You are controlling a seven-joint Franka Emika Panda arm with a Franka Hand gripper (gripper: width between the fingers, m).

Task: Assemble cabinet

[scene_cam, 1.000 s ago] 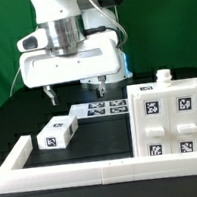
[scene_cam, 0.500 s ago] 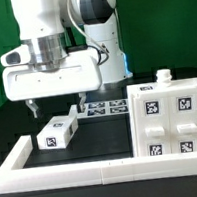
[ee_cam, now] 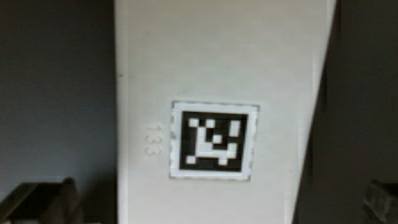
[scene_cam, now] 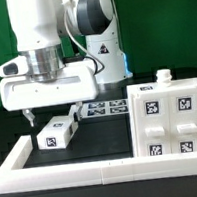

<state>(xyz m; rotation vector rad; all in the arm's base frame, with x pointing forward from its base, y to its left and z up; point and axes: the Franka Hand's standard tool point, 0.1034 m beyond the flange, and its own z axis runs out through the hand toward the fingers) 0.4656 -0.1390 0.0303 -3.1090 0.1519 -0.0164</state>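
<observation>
The cabinet body [scene_cam: 170, 117] is a matte white box built of block-like pieces. It stands upright on the black worktop [scene_cam: 112, 137], and a small white knob [scene_cam: 164, 76] rises from its top. The face turned to the camera is split into two tall panels side by side. The face carries four square black-and-white tags [scene_cam: 151, 108], two above and two below. These are coded patterns only, with no letters or numbers to read. Well to the exterior view's left of the cabinet body lies a loose cabinet piece [scene_cam: 58, 130], a short white block flat on the worktop. It has one tag on its near end and another on its upper face. The tool [scene_cam: 52, 115] hangs directly over this piece, released and grasping nothing, with one finger out past each side of the block. From the wrist, the same piece [ee_cam: 222, 60] appears as a long pale slab bearing one tag [ee_cam: 214, 140]. Faint raised marks beside that tag read 133. A dark fingertip [ee_cam: 36, 200] shows at each side of the slab, apart from it. The marker board [scene_cam: 103, 108] lies flat behind the loose piece, to the exterior view's left of the cabinet body. A low white border frame [scene_cam: 56, 176] runs along the worktop in front of the cabinet body.
</observation>
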